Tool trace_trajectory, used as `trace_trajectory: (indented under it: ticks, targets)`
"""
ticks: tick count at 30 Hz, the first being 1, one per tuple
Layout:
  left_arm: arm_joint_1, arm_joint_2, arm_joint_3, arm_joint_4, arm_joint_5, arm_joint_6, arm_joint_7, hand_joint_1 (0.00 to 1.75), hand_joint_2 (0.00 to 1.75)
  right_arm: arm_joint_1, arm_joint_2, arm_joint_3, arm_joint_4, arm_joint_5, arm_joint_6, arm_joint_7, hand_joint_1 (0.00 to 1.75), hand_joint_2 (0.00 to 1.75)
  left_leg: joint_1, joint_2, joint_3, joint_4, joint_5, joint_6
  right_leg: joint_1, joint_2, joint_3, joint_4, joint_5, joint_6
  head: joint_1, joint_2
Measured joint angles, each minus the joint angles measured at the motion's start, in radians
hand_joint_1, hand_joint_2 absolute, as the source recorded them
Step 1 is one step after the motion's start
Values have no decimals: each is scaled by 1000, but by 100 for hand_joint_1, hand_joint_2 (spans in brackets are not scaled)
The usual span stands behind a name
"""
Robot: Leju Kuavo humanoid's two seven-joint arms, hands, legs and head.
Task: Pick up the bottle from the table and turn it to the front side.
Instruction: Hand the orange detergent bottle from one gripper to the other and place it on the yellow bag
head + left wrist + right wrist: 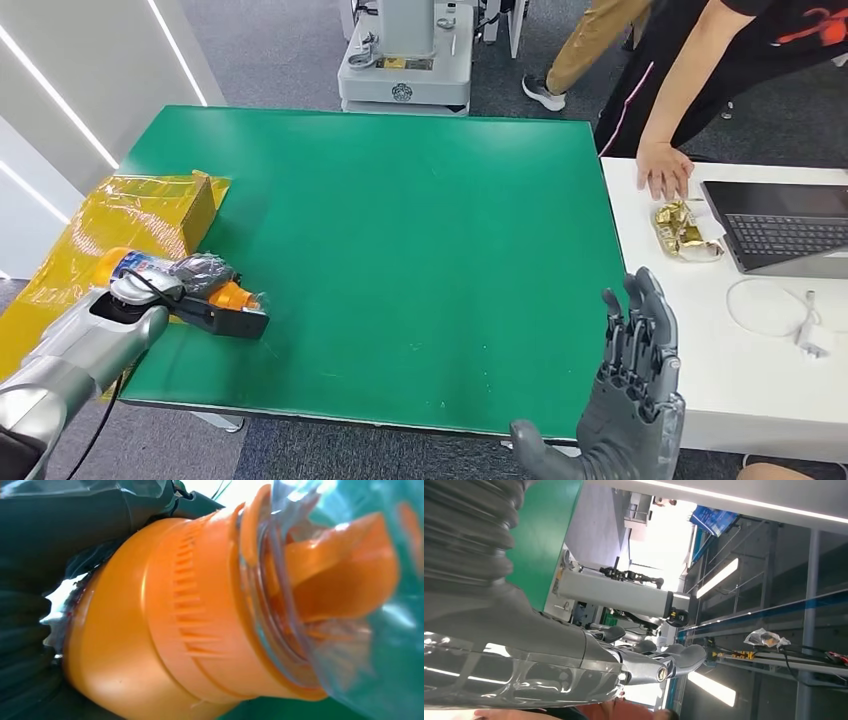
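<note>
While the left hand grips the bottle at the green table's left edge, the mat's centre lies bare. Right hand, fingers spread and holding nothing, stands at the near right corner.

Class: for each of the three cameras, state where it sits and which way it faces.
Head view: high on the body, looking down at the green table; left hand holds the bottle, right hand is open.
Left wrist view: behind the left hand, close on the bottle, shared with the head view.
Right wrist view: behind the right hand, facing the room.

One bottle, one yellow box, one laptop, one white cable, two robot hands: left, right.
</note>
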Motion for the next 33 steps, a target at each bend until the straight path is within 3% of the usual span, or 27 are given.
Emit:
trace_trajectory:
  ticks: [1, 2, 14, 27, 33]
  targets:
    - [1, -4, 10, 7, 4, 6, 9, 14, 175, -2, 0, 0, 0, 0, 0, 2, 0, 175, 0, 0, 1, 0, 0, 0, 0, 0, 0, 0, 0, 0, 0, 0]
    - [3, -8, 19, 13, 2, 13, 21, 0, 175, -3, 0, 0, 0, 0, 0, 4, 0, 175, 0, 0, 1, 0, 0, 0, 0, 0, 1, 0, 0, 0, 0, 0]
    - [97, -19, 158, -15, -93, 68, 114, 0, 175, -14, -1, 1, 1, -21, 3, 10, 0, 175, 0, 1, 8, -2, 0, -2, 0, 1, 6, 2, -1, -2, 0, 0]
    - [206, 1, 290, -135, -131, 77, 129, 0, 175, -14, -2, 1, -1, -13, 16, 16, 0, 175, 0, 2, 9, -2, -1, -3, 0, 2, 6, 2, -2, -4, 0, 0]
    - [286, 5, 373, -255, -131, 90, 119, 0, 175, -10, -2, 1, -11, -1, 16, 27, 0, 175, 0, 2, 7, -2, -1, -3, 0, 2, 4, 2, -2, -4, 0, 0]
